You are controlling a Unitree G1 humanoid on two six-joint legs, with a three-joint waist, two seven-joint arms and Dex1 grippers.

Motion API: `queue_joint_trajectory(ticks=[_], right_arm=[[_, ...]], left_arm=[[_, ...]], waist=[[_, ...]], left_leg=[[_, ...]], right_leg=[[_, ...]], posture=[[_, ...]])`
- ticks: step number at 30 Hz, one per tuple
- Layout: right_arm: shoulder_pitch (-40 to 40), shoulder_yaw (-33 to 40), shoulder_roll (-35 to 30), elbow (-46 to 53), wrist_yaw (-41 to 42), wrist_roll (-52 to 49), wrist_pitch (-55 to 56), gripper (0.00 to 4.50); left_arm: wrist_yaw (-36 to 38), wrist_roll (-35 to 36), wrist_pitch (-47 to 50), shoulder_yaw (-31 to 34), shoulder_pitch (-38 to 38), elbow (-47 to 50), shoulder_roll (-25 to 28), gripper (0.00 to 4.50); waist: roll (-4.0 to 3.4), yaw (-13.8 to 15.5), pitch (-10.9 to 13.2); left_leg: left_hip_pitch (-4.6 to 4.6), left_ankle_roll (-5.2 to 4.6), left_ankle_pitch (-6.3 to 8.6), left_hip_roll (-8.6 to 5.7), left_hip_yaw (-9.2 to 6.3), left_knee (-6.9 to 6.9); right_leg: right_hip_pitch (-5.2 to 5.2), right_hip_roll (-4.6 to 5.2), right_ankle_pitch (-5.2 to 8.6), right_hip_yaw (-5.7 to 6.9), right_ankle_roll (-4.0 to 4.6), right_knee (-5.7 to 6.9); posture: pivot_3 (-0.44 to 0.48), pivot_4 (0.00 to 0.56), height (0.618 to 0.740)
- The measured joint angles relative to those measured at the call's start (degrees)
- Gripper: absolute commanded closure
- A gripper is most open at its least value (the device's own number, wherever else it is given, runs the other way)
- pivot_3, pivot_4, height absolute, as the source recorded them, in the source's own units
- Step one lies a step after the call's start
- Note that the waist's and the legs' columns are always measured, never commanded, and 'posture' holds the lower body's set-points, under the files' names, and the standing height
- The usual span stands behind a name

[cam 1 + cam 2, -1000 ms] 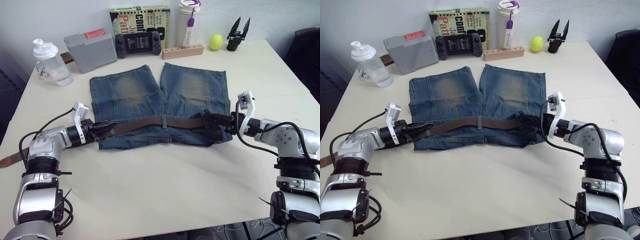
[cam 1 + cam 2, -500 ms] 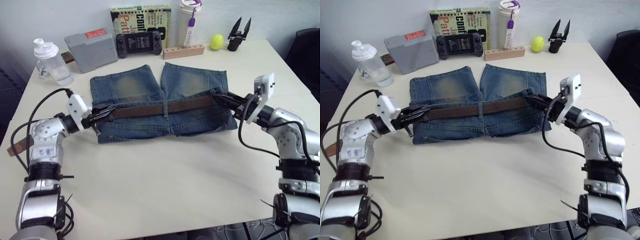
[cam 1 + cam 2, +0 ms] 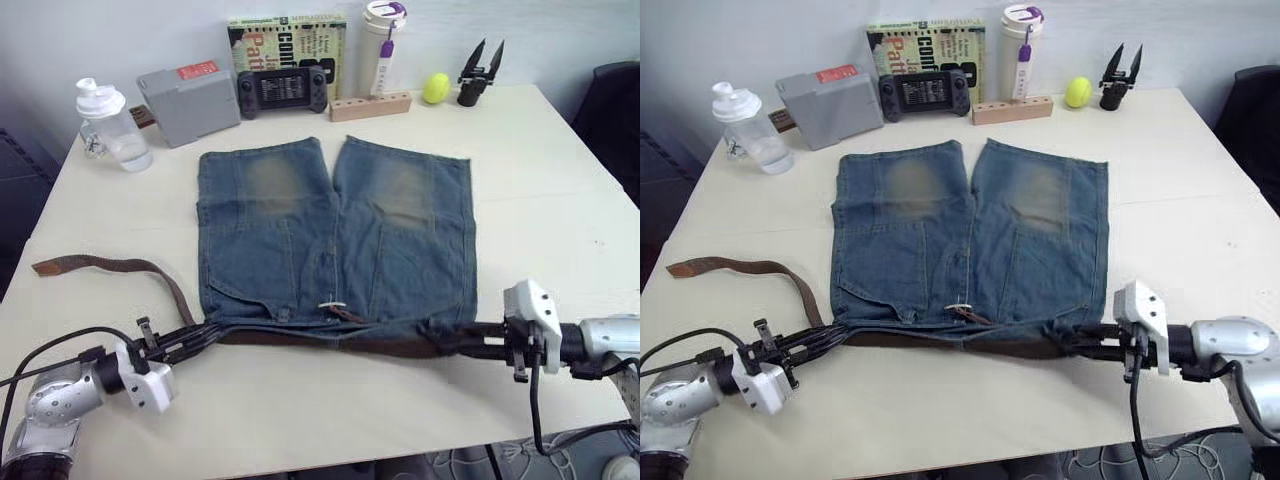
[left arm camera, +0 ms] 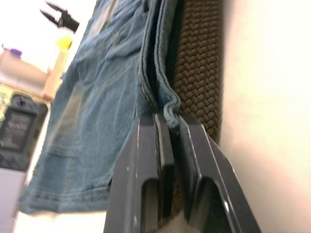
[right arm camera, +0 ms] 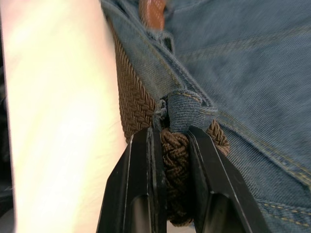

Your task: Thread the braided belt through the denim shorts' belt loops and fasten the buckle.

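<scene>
The denim shorts (image 3: 335, 235) lie flat, legs pointing away, waistband along the near side. The braided belt (image 3: 390, 347) runs under that waistband, and its free tail (image 3: 110, 264) curls out over the table on the left. A small silver buckle (image 3: 332, 305) with a tan leather end sits at mid-waistband. My left gripper (image 3: 205, 333) is shut on the waistband's left corner (image 4: 167, 109), with the belt (image 4: 199, 63) just beside its fingers. My right gripper (image 3: 445, 335) is shut on the belt (image 5: 175, 150) at the right corner, where one of the belt loops (image 5: 187, 109) wraps it.
Along the far edge stand a plastic bottle (image 3: 108, 125), a grey box (image 3: 190, 88), a game console (image 3: 280, 88), a book (image 3: 285, 30), a tumbler (image 3: 382, 45), a wooden block (image 3: 370, 104), a yellow ball (image 3: 435, 87) and a black clip (image 3: 478, 70). Both grippers are close to the table's near edge.
Both grippers pulled the waistband up, over and toward me; the shorts went from folded to spread flat. The belt's tail came along and now curls at the left.
</scene>
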State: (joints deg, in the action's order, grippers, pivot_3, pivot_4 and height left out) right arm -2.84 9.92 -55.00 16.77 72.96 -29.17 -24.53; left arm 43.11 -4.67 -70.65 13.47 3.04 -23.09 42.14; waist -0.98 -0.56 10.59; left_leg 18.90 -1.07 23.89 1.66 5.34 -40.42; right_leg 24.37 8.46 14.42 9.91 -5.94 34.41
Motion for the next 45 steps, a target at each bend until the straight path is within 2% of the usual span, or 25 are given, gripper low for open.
queue_joint_trajectory(ticks=[3,4,5,6,7,8,11,12,13,17,21,24,26,28,30,32,33,40,43,44,45], right_arm=[[-0.56,-0.92,-1.77,1.12,-0.66,0.1,-1.18,4.22],[-0.76,-1.33,-2.3,1.22,-0.94,0.37,-0.79,3.72],[-0.79,-1.41,-2.38,1.26,-1.0,0.44,-0.67,3.41],[-1.22,-1.57,-2.68,1.36,-1.27,1.21,-0.15,3.07],[-2.43,-1.55,-3.82,1.18,-1.27,2.78,0.77,2.81],[-3.34,-1.01,-4.84,0.81,-1.14,3.39,0.92,2.23],[-4.28,0.4,-5.67,1.2,-0.71,3.4,1.0,0.84],[-5.22,1.43,-5.95,1.52,-0.12,3.23,1.03,0.31],[-5.91,2.31,-6.24,1.98,0.55,2.81,0.96,0.02],[-6.66,6.14,-7.45,4.16,3.89,-1.05,0.05,0.0],[-3.31,9.39,-8.58,4.18,6.46,-7.48,-4.34,0.0],[8.59,10.06,-7.59,0.87,4.01,-15.34,-11.37,0.0],[13.43,9.77,-6.35,-0.49,1.15,-17.33,-13.86,0.0],[21.35,5.66,-1.64,-3.53,-6.02,-16.51,-16.98,0.0],[23.48,2.29,0.04,-4.96,-9.69,-13.68,-17.57,0.0],[26.32,-4.32,3.08,-8.86,-15.24,-6.37,-16.76,0.0],[26.27,-6.48,3.98,-9.88,-16.38,-4.57,-16.67,0.0],[29.62,-14.93,7.7,-17.7,-19.71,5.33,-15.39,0.0],[31.23,-16.61,7.97,-19.2,-19.2,7.59,-14.43,0.0],[31.57,-17.1,7.97,-19.44,-19.03,8.2,-14.33,0.5],[31.99,-17.69,7.97,-19.84,-19.11,9.38,-14.09,0.87]], left_arm=[[-3.37,-1.71,-1.29,-0.88,0.39,-0.9,0.96,4.5],[-4.17,-1.69,-1.23,-1.44,0.57,-1.2,1.21,3.55],[-4.27,-1.63,-1.2,-1.6,0.68,-1.25,1.31,3.5],[-4.79,-1.06,-1.02,-1.83,1.85,-2.01,2.09,2.86],[-4.79,0.36,0.32,-2.56,3.42,-2.0,3.43,2.65],[-4.87,1.43,1.66,-2.85,4.85,-2.17,4.56,2.09],[-4.7,5.14,5.48,-3.55,6.37,-0.39,6.36,0.88],[-3.3,9.31,9.8,-4.35,8.19,2.39,7.9,0.44],[-1.71,12.39,13.4,-4.85,9.69,4.68,9.5,0.11],[5.22,20.64,28.04,-6.3,11.93,12.69,14.92,0.04],[11.86,29.35,43.04,-6.71,13.33,20.85,19.38,0.04],[16.72,42.96,62.66,-4.22,12.32,28.57,23.11,0.04],[18.21,48.38,70.2,-2.67,10.66,30.68,24.04,0.04],[18.61,54.59,79.9,-1.75,3.96,30.7,23.47,0.04],[18.32,55.35,83.13,-1.86,0.24,29.54,22.14,0.04],[16.09,52.88,85.75,-3.62,-7.75,25.52,17.51,0.04],[15.62,51.91,86.28,-4.42,-8.83,24.49,16.41,0.04],[13.07,37.0,85.56,-13.78,-22.35,9.63,3.26,0.04],[14.5,32.84,84.49,-15.09,-25.59,5.0,1.62,0.04],[15.19,31.58,84.22,-15.39,-26.47,3.89,1.61,0.0],[16.24,30.28,83.95,-15.99,-27.55,2.63,1.6,0.28]], waist=[[-0.16,0.36,-0.14],[-0.22,0.37,-0.18],[-0.23,0.37,-0.19],[-0.23,0.38,-0.19],[-0.23,0.41,-0.19],[-0.22,0.41,-0.19],[-0.19,0.54,-0.2],[-0.19,0.47,-0.2],[-0.21,0.44,-0.2],[-0.28,0.43,-0.14],[-0.12,0.45,-0.04],[-0.13,0.43,-0.01],[-0.14,0.41,0.02],[-0.12,0.46,0.03],[-0.16,0.52,0.04],[-0.27,0.65,-0.02],[-0.26,0.58,-0.02],[-0.25,0.37,-0.01],[-0.12,0.33,-0.08],[-0.08,0.32,-0.1],[-0.04,0.32,-0.17]], left_leg=[[-0.12,-0.08,0.05,0.0,0.09,0.01],[-0.14,-0.09,0.06,0.0,0.11,0.03],[-0.15,-0.09,0.06,0.0,0.12,0.04],[-0.19,-0.09,0.07,0.0,0.15,0.08],[-0.19,-0.1,0.08,0.0,0.17,0.07],[-0.22,-0.11,0.08,0.0,0.18,0.07],[-0.65,-0.13,0.13,0.08,0.05,0.08],[-0.7,-0.14,0.21,0.13,0.03,0.09],[-0.72,-0.14,0.22,0.13,0.03,0.11],[-0.68,-0.15,0.24,0.09,0.07,0.12],[-0.65,-0.15,0.24,0.11,0.06,0.1],[-0.66,-0.14,0.24,0.1,0.06,0.09],[-0.6,-0.13,0.23,0.12,0.04,0.1],[-0.51,-0.05,0.2,0.0,0.05,0.07],[-0.53,-0.03,0.19,-0.04,0.04,0.08],[-0.4,0.04,0.14,-0.22,0.34,0.08],[-0.37,0.06,0.14,-0.2,0.36,0.09],[-0.07,0.18,0.08,-0.06,0.44,0.11],[-0.07,0.2,0.07,0.0,0.44,0.08],[-0.08,0.21,0.07,0.01,0.44,0.06],[-0.11,0.21,0.07,0.01,0.46,0.02]], right_leg=[[-0.03,0.02,0.0,-0.04,0.0,0.01],[-0.04,0.03,0.0,-0.05,0.0,0.01],[-0.04,0.03,0.0,-0.06,0.0,0.01],[-0.05,0.03,0.0,-0.06,0.0,0.01],[-0.05,0.04,0.0,-0.07,0.0,0.01],[-0.08,0.05,0.0,-0.08,0.0,0.01],[-0.61,0.04,0.0,0.0,0.0,-0.14],[-0.64,0.04,0.02,-0.02,0.02,-0.13],[-0.64,0.05,0.02,-0.03,0.02,-0.18],[-0.64,0.02,0.01,-0.03,0.0,-0.28],[-0.64,-0.02,0.01,-0.03,0.0,-0.27],[-0.64,-0.02,0.01,-0.06,0.01,-0.28],[-0.61,-0.05,0.01,-0.05,0.01,-0.29],[-0.56,-0.14,0.02,-0.05,0.02,-0.29],[-0.56,-0.17,0.02,-0.06,0.02,-0.27],[-0.57,-0.24,0.01,-0.01,0.0,-0.32],[-0.52,-0.28,0.01,0.01,0.01,-0.3],[-0.29,-0.58,0.01,0.02,0.0,-0.38],[-0.27,-0.61,0.01,0.01,0.0,-0.36],[-0.27,-0.61,0.01,0.0,0.0,-0.35],[-0.28,-0.6,0.01,-0.03,0.0,-0.31]], posture=[[0.0,0.15,0.722],[0.0,0.15,0.722],[0.0,0.15,0.722],[0.0,0.15,0.722],[0.0,0.15,0.722],[0.0,0.15,0.722],[0.0,0.15,0.722],[0.0,0.15,0.722],[0.0,0.15,0.722],[0.0,0.15,0.722],[0.0,0.15,0.722],[0.0,0.15,0.722],[0.0,0.15,0.722],[0.0,0.15,0.722],[0.0,0.15,0.722],[0.0,0.15,0.722],[0.0,0.15,0.722],[0.0,0.15,0.722],[0.0,0.15,0.722],[0.0,0.15,0.722],[0.0,0.15,0.722]])
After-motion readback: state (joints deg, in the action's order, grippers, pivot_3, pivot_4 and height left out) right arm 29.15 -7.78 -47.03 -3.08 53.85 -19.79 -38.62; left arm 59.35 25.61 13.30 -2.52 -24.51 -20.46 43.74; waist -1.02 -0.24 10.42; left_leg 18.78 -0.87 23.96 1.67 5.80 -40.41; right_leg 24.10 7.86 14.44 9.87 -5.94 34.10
